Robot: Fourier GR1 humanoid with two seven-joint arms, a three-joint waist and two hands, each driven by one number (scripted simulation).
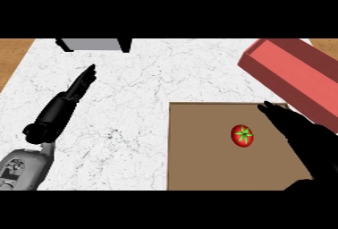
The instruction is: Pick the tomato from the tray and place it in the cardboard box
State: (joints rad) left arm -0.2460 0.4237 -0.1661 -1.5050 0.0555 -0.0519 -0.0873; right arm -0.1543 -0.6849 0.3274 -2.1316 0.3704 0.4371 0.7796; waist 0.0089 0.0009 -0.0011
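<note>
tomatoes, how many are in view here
1: the tomato lies on the brown tray, just left of the right robot hand. That hand hides part of the tray.

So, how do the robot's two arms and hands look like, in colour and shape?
The left robot hand is glossy black with long, slim, tapering fingers, and it joins a light grey forearm with dark recessed details. The right robot hand is equally black; its forearm is not visible.

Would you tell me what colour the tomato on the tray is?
Red with a green stalk star, seen in the head view: the tomato.
</note>
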